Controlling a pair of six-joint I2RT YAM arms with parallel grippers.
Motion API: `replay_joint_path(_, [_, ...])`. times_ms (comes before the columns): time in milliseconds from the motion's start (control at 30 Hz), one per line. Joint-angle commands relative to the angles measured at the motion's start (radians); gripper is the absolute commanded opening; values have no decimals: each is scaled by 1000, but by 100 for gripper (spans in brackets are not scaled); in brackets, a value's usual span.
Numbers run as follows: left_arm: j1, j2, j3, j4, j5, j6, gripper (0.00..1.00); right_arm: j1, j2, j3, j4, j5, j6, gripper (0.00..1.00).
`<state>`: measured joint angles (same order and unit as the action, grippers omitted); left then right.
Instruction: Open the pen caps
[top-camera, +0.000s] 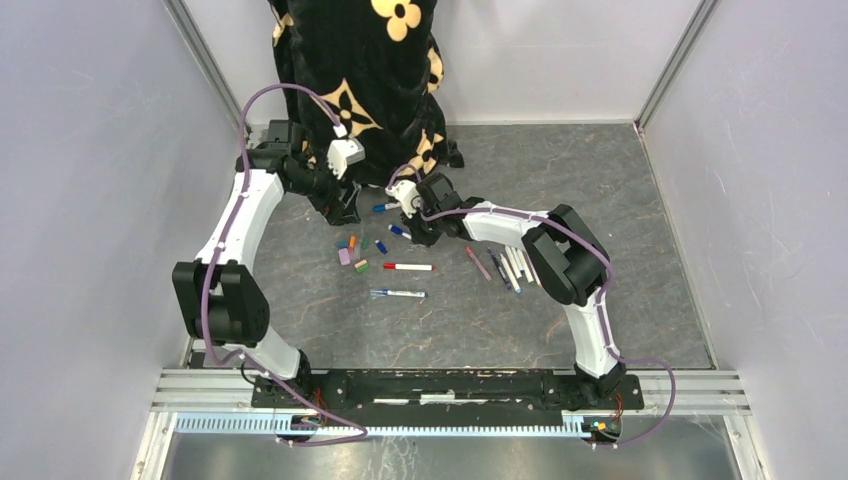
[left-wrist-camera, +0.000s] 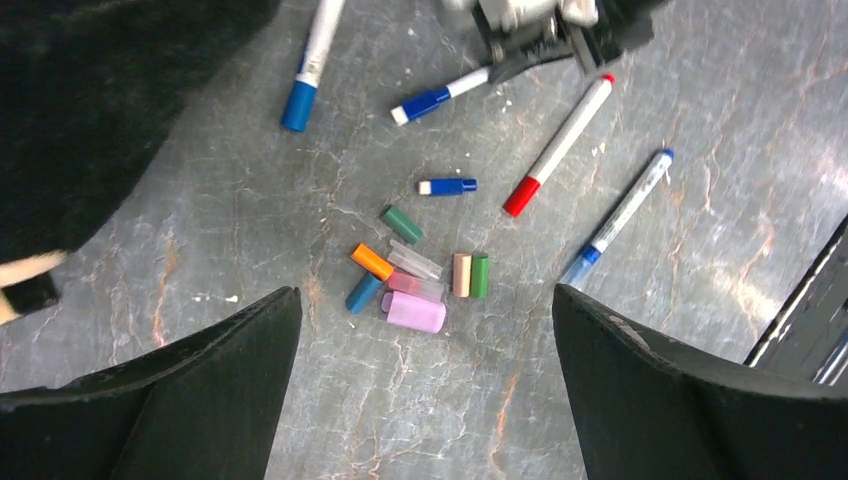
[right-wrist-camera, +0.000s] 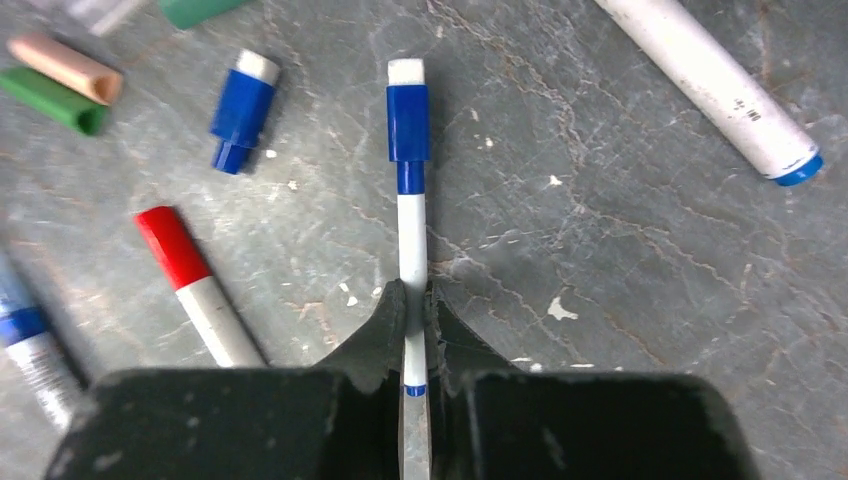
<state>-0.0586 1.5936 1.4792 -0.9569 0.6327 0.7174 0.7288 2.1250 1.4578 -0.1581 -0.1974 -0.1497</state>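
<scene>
**Blue pen pinned by the barrel, cap waiting for the other arm**

The stubby blue plastic cap (right-wrist-camera: 407, 120) sits on the end of a thin white-barrelled marker pen (right-wrist-camera: 411, 235). The pen lies flat on the grey marbled table (right-wrist-camera: 620, 300), and in the right wrist view its cap points to 12 o'clock. The right gripper (right-wrist-camera: 415, 305) is pinched narrow on the white barrel, well back from the cap, so the whole cap stands free ahead of its fingertips.

In that same view a short loose blue cap (right-wrist-camera: 240, 112) lies at 9 o'clock from the fitted cap. A red-capped white pen (right-wrist-camera: 195, 275) lies at 8 o'clock.

From above, a heap of loose coloured plastic caps (top-camera: 352, 252) lies at 8 o'clock from the held pen. A cluster of further pens (top-camera: 510, 268) lies between 3 and 4 o'clock; we cannot tell whether those are capped.

The left gripper (left-wrist-camera: 425, 295) hangs over the heap with its jaws spread wide and nothing in them.

We judge that this pen is secured and its uncapping has not yet begun. The next move belongs to the left arm. We expect it to travel toward 12 o'clock in its own view, set its jaws across the blue cap alone, and close. The two arms then pull apart along the pen's axis. Lifting the pen slightly first would give the left fingers room beneath the cap.
</scene>
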Motion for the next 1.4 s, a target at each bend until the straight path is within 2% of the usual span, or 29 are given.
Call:
replay_joint_path(0, [2, 15, -49, -93, 63, 230, 100, -47, -102, -10, 12, -157, 108, 4])
replay_joint_path(133, [-3, -83, -171, -91, 153, 473, 100, -87, -155, -78, 58, -399, 247, 0])
replay_joint_path(200, [-24, -111, -198, -80, 163, 530, 100, -100, -160, -85, 48, -508, 291, 0])
replay_joint_path(300, [-79, -135, -220, -50, 117, 580, 100, -106, -155, -77, 21, -658, 333, 0])
replay_joint_path(467, [-185, -197, -298, 56, 15, 628, 100, -105, -143, -65, 19, -814, 399, 2])
replay_joint_path(600, [-246, -227, -332, 112, -40, 649, 100, -104, -131, -64, 41, -893, 435, 4])
replay_joint_path(700, [-274, -218, -334, 112, -66, 662, 96, -104, -127, -66, 48, -921, 441, 5])
replay_joint_path(933, [-317, -186, -341, 97, -102, 695, 77, -102, -125, -71, 74, -962, 461, 3])
replay_joint_path(1133, [-337, -172, -336, 96, -109, 704, 51, -102, -127, -78, 109, -983, 490, 2])
replay_joint_path(1233, [-346, -166, -338, 80, -117, 725, 38, -100, -131, -100, 183, -995, 538, 2])
replay_joint_path(1300, [-351, -163, -338, 69, -128, 730, 29, -100, -134, -112, 222, -999, 568, 3])
replay_joint_path(1367, [-354, -165, -336, 62, -132, 735, 23, -93, -135, -112, 230, -997, 572, 11])
